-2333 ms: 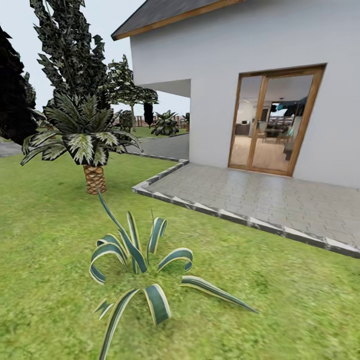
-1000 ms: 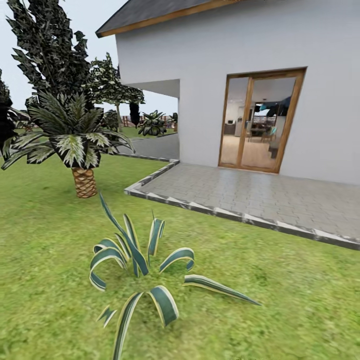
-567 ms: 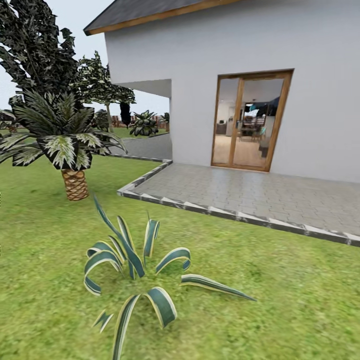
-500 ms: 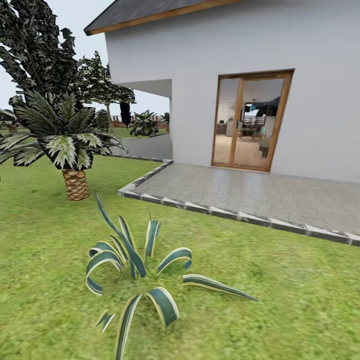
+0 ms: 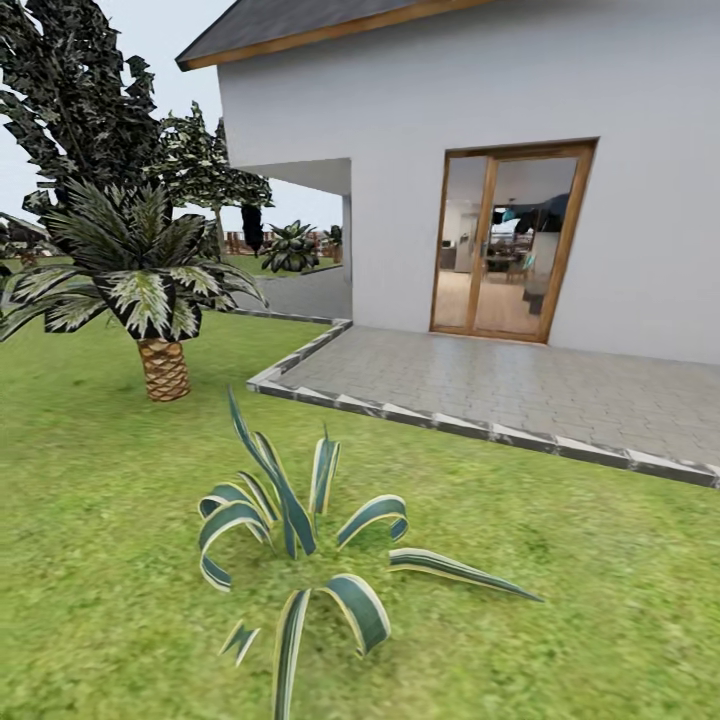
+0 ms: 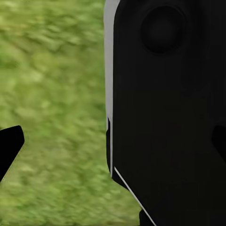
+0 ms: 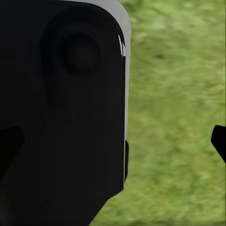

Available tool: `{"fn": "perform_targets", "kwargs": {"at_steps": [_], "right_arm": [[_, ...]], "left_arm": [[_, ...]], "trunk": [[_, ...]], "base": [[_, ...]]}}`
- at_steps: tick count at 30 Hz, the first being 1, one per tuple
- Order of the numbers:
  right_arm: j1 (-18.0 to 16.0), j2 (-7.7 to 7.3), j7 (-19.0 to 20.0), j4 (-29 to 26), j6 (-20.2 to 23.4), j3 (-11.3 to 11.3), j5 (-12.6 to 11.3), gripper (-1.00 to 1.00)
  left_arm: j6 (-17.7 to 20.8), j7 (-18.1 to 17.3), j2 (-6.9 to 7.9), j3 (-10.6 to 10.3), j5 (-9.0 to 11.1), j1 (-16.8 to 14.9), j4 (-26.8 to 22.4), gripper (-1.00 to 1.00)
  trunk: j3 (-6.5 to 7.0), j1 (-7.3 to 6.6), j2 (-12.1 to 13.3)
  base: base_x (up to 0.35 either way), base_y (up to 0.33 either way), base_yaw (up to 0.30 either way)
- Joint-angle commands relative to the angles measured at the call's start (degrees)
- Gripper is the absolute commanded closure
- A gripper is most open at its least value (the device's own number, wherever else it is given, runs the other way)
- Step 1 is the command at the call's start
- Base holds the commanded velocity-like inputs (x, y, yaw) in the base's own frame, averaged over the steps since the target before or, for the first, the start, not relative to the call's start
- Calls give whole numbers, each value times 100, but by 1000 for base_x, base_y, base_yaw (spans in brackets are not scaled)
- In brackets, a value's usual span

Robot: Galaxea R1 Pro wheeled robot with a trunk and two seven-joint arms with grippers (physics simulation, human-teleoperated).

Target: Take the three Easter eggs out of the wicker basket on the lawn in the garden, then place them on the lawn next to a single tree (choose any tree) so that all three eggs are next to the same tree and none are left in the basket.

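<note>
The Easter eggs and the wicker basket are out of view. The lawn (image 5: pixel 580 540) spreads across the near ground in the head view. A tall tree (image 5: pixel 85 110) with a dark speckled crown stands at the far left, and a smaller tree (image 5: pixel 208 165) stands behind it. In the left wrist view my left gripper (image 6: pixel 113 146) is open over grass, its black fingertips (image 6: pixel 9 147) far apart with nothing between them. My right gripper (image 7: pixel 113 143) is open in the same way, one of its fingertips (image 7: pixel 219 141) at the picture's edge.
A striped spiky plant (image 5: pixel 300 530) grows on the grass close in front. A short palm (image 5: pixel 160 300) stands at the left. A grey paved patio (image 5: pixel 520 385) with a raised stone kerb lies before the white house and its glass door (image 5: pixel 510 245). The robot's black body (image 6: pixel 165 103) is beside each gripper.
The whole head view has shifted, so the camera has moved: the scene slid left, then a little back to the right, and the striped plant now sits a little further right.
</note>
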Motion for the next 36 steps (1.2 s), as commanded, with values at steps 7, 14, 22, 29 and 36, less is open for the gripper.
{"fn": "perform_targets", "kwargs": {"at_steps": [7, 14, 22, 29, 36], "right_arm": [[-8, 0, -4, 18, -5, 3, -1, -100], [-8, 0, -4, 18, -5, 3, -1, -100], [-8, 0, -4, 18, -5, 3, -1, -100], [-8, 0, -4, 18, -5, 3, -1, -100], [-8, 0, -4, 18, -5, 3, -1, -100]], "left_arm": [[1, 5, -8, 1, -2, 2, -6, -100], [1, 3, -9, 1, -2, 2, -6, -100], [1, 2, -4, 0, 2, 2, -6, -100], [1, 2, 0, 1, 3, 2, -6, -100], [1, 2, -3, 1, -1, 2, -6, -100]], "trunk": [[-4, 0, -3], [-4, 0, -3], [-4, 0, -3], [-4, 0, -3], [-4, 0, -3]], "base": [[0, 36, -169], [0, 2, -257], [0, 166, -59], [0, 319, -2], [0, 321, 0]]}}
